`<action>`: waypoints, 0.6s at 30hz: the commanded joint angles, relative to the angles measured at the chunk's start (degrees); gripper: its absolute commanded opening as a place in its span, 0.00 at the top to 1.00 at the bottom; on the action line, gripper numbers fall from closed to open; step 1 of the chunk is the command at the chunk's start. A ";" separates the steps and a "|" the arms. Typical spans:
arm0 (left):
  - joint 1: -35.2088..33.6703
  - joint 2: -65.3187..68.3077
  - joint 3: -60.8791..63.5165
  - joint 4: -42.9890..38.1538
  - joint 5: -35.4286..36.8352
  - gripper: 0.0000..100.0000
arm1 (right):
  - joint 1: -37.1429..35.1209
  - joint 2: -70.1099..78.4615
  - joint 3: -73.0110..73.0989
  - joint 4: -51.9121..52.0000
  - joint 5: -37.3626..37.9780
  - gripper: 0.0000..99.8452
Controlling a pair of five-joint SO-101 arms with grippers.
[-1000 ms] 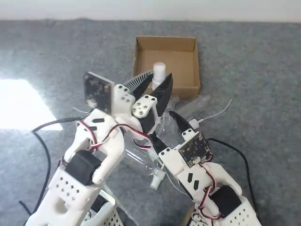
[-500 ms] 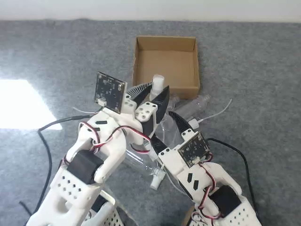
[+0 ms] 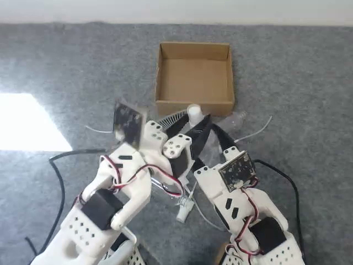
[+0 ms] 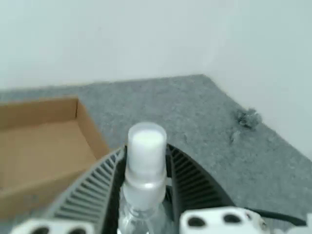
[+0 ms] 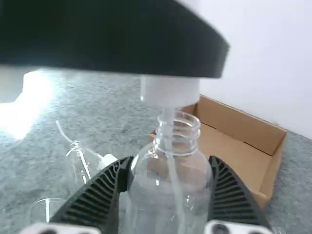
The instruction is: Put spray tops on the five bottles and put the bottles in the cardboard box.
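The left pincer [image 4: 145, 158] clamps a spray top [image 4: 146, 144] over the bottle [image 5: 170, 187] the right pincer [image 5: 169, 170] grips. Both arms stretch toward twelve o'clock.

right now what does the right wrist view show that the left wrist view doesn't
Only the right wrist view: the clear bottle upright in the right gripper, its neck open, the spray top just above it with its dip tube running down inside, and a loose bottle lying on the carpet. Only the left wrist view: a fluff tuft near the wall. Both: the spray top in the left gripper, the cardboard box and the grey carpet.
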 commanded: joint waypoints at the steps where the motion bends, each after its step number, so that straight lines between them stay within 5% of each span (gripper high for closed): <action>1: 0.79 -6.07 5.85 -8.70 -1.67 0.98 | 2.59 -1.01 -4.31 -1.27 0.62 0.85; 7: 0.88 -11.60 11.56 -13.63 -2.64 0.98 | 2.51 -1.01 -4.84 -1.27 0.70 0.85; 18: 1.05 -8.70 9.89 -6.51 -5.01 0.90 | -0.84 -1.01 -11.25 10.68 4.31 0.85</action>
